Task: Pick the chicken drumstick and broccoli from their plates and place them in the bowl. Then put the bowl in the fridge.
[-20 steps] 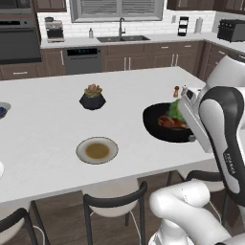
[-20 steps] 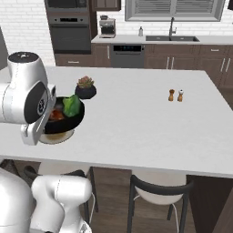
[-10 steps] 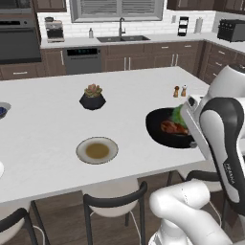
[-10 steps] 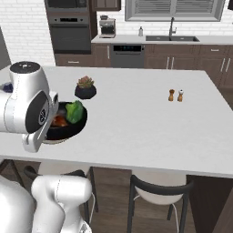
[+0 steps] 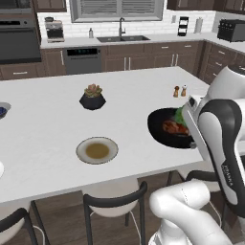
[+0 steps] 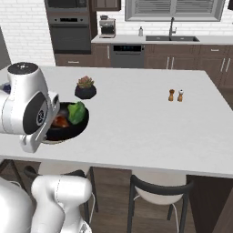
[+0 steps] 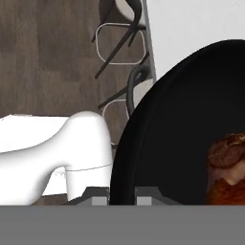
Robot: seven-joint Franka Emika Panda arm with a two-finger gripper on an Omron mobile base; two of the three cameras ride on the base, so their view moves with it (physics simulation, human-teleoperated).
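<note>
A: White stone-look island counter (image 5: 57, 139) first: the round glossy black bowl (image 5: 160, 127) you are carrying is right at its near edge.

B: And what's inside?

A: The bright-green broccoli lump (image 6: 77, 112) and the reddish-brown chicken drumstick (image 7: 227, 165); the grey-rimmed plate (image 5: 97, 150) holds a brownish-yellow sauce or soup.

B: The gripper (image 7: 121, 197)?

A: Its tips straddle the rim, apparently clamped on it. You're holding one edge only, so a fast swing could tilt the bowl and spill the food
</note>
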